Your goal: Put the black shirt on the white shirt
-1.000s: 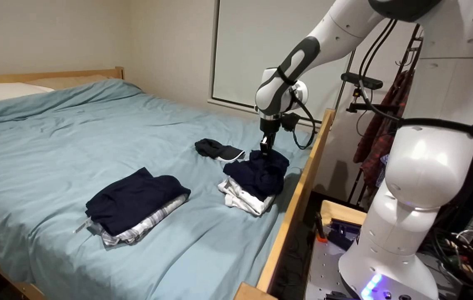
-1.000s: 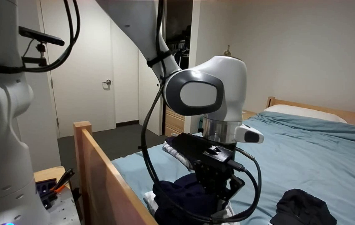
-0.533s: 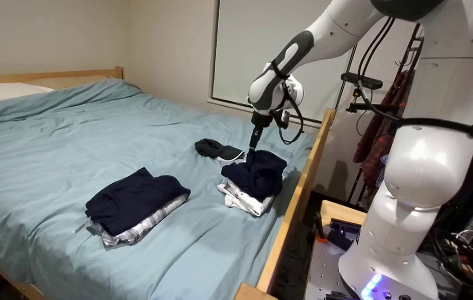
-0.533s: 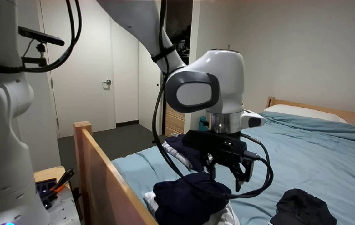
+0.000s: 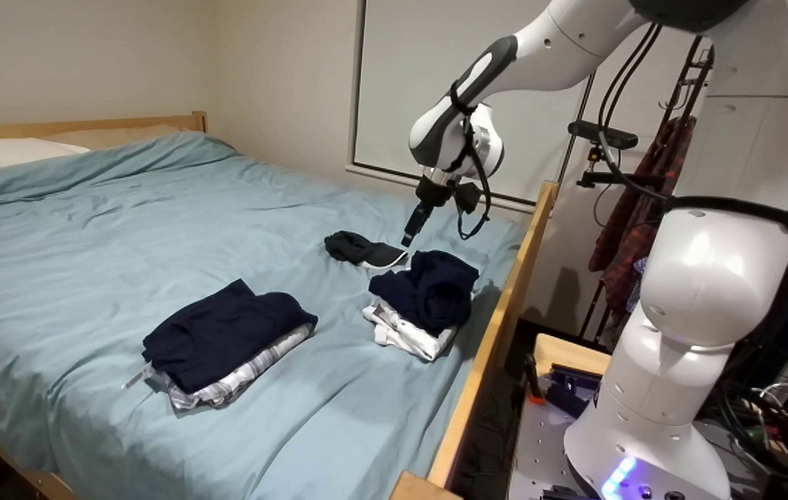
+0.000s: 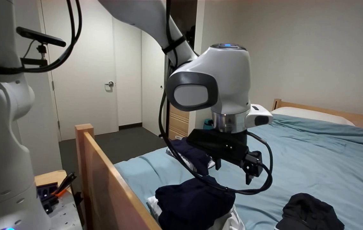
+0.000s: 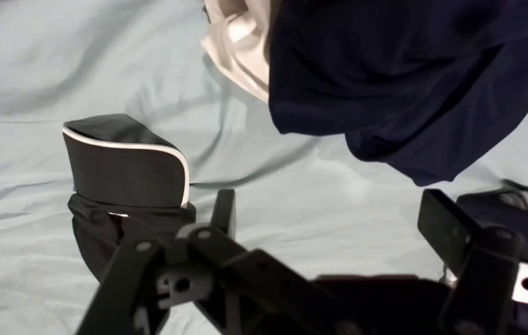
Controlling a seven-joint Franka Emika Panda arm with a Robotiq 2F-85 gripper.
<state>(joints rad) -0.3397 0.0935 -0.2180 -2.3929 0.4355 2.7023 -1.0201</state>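
Note:
The black shirt (image 5: 435, 288), a very dark bundle with a bluish tint, rests crumpled on top of the white shirt (image 5: 407, 335) near the bed's wooden rail. Corners of the white one stick out beneath it in both exterior views. From above, in the wrist view, the dark shirt (image 7: 398, 79) covers most of the white shirt (image 7: 243, 51). My gripper (image 7: 328, 200) is spread wide, with only bed cover visible between its fingers. In an exterior view the gripper (image 6: 233, 175) hangs above the bed beside the pile, apart from the cloth.
A dark cap (image 5: 362, 250) with a white-edged brim lies near the pile, under the gripper's side. Another dark garment (image 5: 227, 333) lies on a plaid one (image 5: 248, 375) farther along the bed. The wooden rail (image 5: 498, 326) stands between bed and robot base.
The gripper has opened, let go of the black shirt and risen off it, shifting toward the cap and tilting. The shirt stays on the white one, nearly unmoved.

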